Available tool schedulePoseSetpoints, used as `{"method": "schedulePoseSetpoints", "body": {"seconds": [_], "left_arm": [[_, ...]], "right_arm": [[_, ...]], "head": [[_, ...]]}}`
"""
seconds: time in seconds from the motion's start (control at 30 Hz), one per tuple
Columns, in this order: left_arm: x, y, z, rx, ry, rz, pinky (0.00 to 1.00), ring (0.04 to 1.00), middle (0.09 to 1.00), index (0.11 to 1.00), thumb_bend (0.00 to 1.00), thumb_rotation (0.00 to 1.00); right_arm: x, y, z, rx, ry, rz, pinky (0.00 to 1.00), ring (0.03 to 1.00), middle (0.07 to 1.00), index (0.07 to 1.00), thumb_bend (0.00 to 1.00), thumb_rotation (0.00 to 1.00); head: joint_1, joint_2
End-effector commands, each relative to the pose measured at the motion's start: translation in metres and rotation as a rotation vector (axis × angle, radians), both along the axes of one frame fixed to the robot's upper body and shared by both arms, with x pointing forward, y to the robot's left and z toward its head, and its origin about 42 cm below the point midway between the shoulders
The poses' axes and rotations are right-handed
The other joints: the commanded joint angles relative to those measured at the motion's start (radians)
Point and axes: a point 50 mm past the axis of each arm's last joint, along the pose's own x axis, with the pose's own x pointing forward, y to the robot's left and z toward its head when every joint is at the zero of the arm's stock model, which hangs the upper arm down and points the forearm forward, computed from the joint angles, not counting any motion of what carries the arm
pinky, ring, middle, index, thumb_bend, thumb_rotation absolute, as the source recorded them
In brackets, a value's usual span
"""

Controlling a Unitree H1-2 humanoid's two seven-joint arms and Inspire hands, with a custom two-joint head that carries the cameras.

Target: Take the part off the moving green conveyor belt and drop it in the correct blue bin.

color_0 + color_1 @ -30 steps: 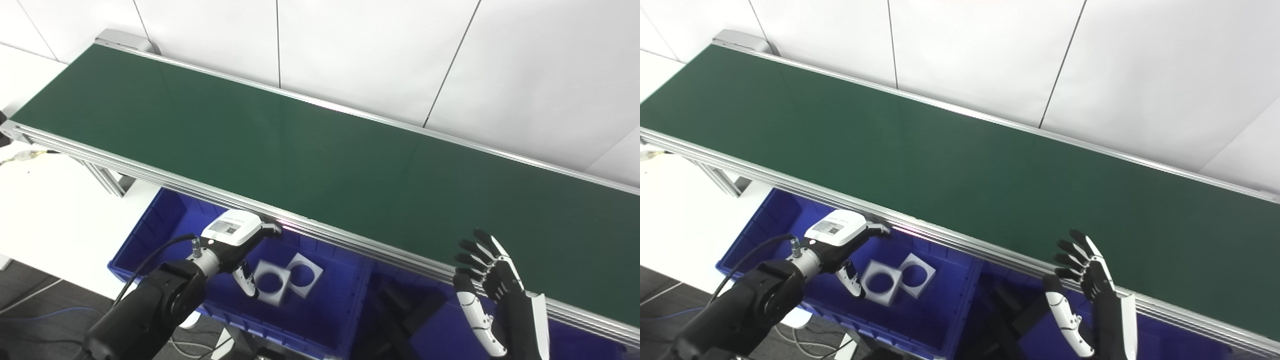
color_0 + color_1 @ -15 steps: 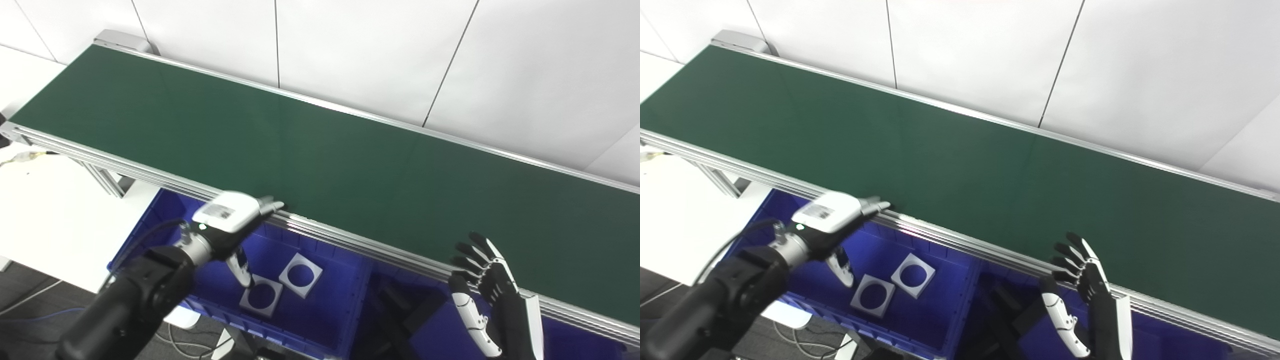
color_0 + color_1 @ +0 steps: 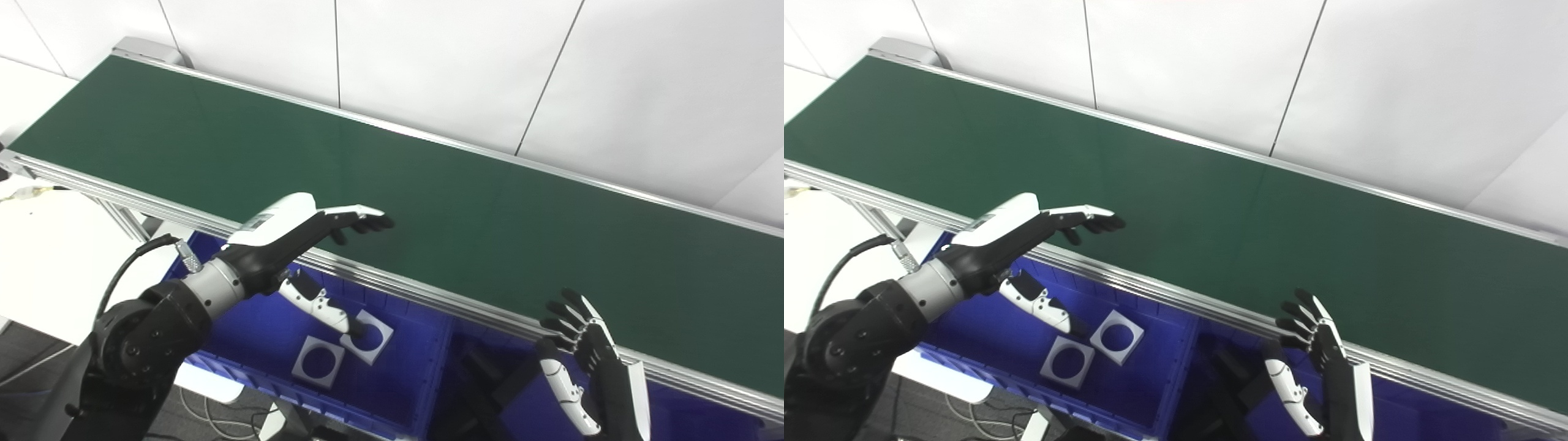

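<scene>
Lying in the left blue bin (image 3: 401, 392), below the near rail of the conveyor: two white square parts with round holes, part one (image 3: 319, 361) flat on the bin floor, part two (image 3: 369, 331) just beside it toward the belt. Showing nothing at all on the green conveyor belt (image 3: 429, 202) in either view, so no part waiting there to be picked. Reaching out over the near edge of the belt: the left hand (image 3: 306, 223), palm down, fingers (image 3: 358, 215) stretched forward and spread, holding nothing, thumb hanging down over the bin. Having hung low over the bin a second ago, with the two parts overlapping; now risen above the rail, with the parts lying apart. Judging from that, a drop just completed and the hand getting back into position for the next pick. Waiting low at the right: the right hand (image 3: 1323, 361), upright in front of the rail, fingers apart and empty, in nearly the same place as before. Showing only dimly beneath it: the second blue bin (image 3: 686, 410), its contents too dark to tell.
</scene>
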Motion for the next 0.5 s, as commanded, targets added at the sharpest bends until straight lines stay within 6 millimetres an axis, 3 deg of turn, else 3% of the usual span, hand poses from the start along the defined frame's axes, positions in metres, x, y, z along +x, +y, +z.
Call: {"method": "schedulePoseSetpoints", "body": {"seconds": [0.0, 0.3, 0.47], "left_arm": [[0.003, -0.003, -0.005, -0.133, -0.047, -0.033, 0.75, 0.85, 0.873, 0.867, 0.91, 0.5], [0.015, -0.034, -0.079, -0.523, 0.07, -0.059, 0.81, 0.874, 0.893, 0.91, 0.96, 0.64], [0.021, -0.051, -0.119, -0.63, 0.18, -0.072, 0.79, 0.849, 0.885, 0.921, 0.93, 0.77]], "right_arm": [[0.0, 0.004, 0.005, 0.018, -0.07, 0.003, 0.64, 0.732, 0.798, 0.876, 0.46, 0.59], [-0.004, 0.017, -0.009, 0.037, -0.061, 0.005, 0.65, 0.741, 0.807, 0.868, 0.51, 0.58], [-0.005, 0.03, -0.014, 0.054, -0.059, 0.004, 0.66, 0.747, 0.81, 0.863, 0.52, 0.55]], "head": [[-0.024, -0.016], [-0.162, -0.08], [-0.332, -0.098]]}}
